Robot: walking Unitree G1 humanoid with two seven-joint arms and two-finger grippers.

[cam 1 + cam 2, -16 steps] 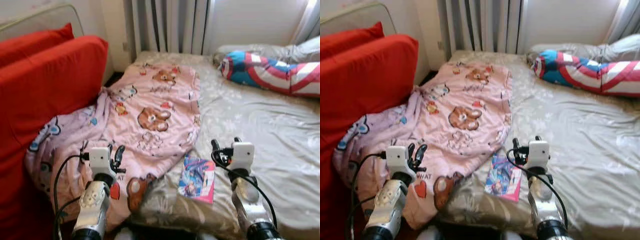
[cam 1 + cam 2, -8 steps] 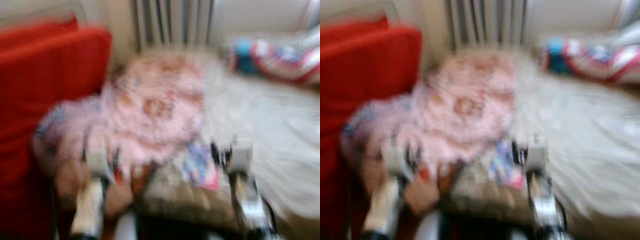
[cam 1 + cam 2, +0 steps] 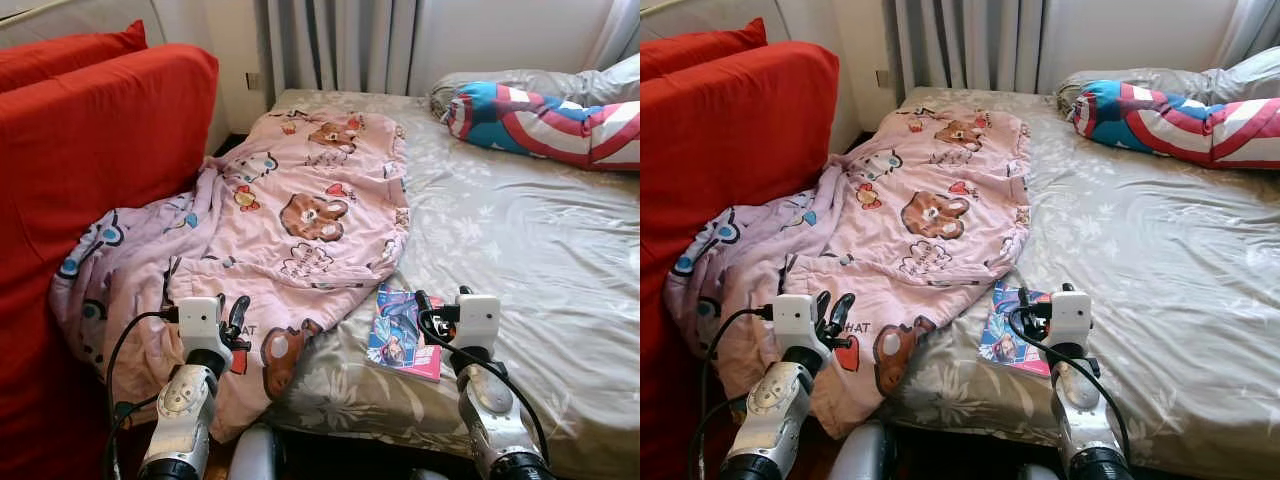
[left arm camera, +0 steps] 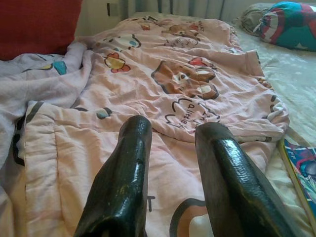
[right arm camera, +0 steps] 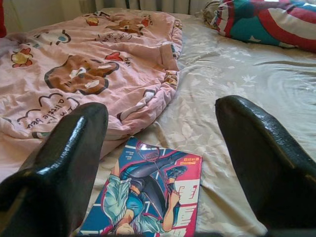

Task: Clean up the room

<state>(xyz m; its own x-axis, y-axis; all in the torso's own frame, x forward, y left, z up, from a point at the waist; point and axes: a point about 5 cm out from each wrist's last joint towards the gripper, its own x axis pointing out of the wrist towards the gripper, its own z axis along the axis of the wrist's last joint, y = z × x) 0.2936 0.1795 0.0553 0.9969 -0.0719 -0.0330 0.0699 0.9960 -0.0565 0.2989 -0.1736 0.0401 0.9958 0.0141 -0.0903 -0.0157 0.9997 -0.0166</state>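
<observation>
A pink bear-print blanket [image 3: 300, 220] lies rumpled over the left half of the bed and hangs off its left side. A colourful comic book [image 3: 400, 345] lies flat on the grey floral sheet [image 3: 520, 240] near the bed's front edge, beside the blanket's hem. My right gripper [image 3: 441, 298] hovers just right of the book, open wide, and the book [image 5: 148, 197] shows between its fingers [image 5: 74, 163]. My left gripper [image 3: 233, 310] is held over the hanging part of the blanket [image 4: 173, 89], open by a narrow gap with nothing in it.
A red sofa [image 3: 90, 170] stands tight against the bed's left side. A pillow with a red, white and blue shield print [image 3: 540, 120] and a grey pillow [image 3: 520, 80] lie at the bed's far right. Curtains [image 3: 340, 40] hang behind the bed.
The view blurred as the camera moved and has settled a little differently. Both arms have come down lower, and blanket and book lie where they were.
</observation>
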